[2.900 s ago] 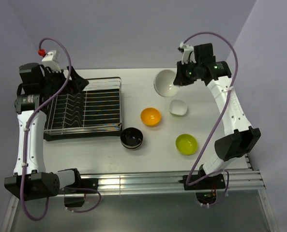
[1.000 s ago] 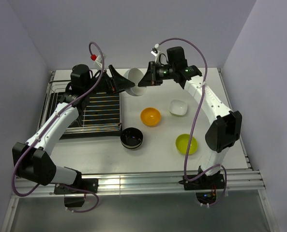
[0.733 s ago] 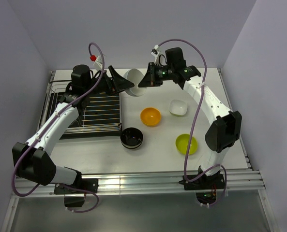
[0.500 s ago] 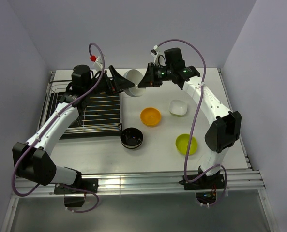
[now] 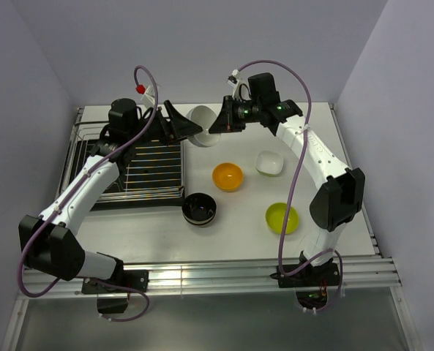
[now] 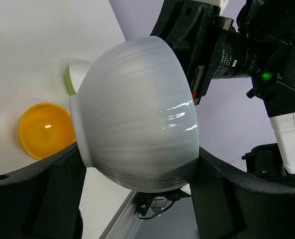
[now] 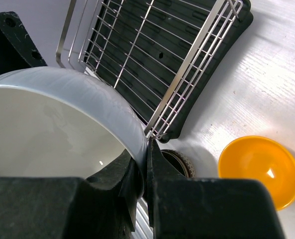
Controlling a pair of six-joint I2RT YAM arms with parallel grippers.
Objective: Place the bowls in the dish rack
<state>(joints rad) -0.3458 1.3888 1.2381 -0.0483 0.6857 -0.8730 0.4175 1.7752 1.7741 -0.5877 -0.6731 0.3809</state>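
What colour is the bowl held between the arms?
The bowl is white; left wrist view shows it best.

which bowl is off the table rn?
The bigger white bowl: the right gripper pinches its rim in the air by the dish rack. The orange bowl, small white bowl, lime bowl and black bowl sit on the table.

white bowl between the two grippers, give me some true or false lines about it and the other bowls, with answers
1. The right gripper pinches the rim of the white bowl. True.
2. The left gripper has a finger on either side of that bowl. True.
3. The dish rack already holds a bowl. False: no bowl shows in it.
4. The orange bowl lies upside down. False: it sits with its opening up.
5. The lime bowl is nested in the black bowl. False: they sit apart.
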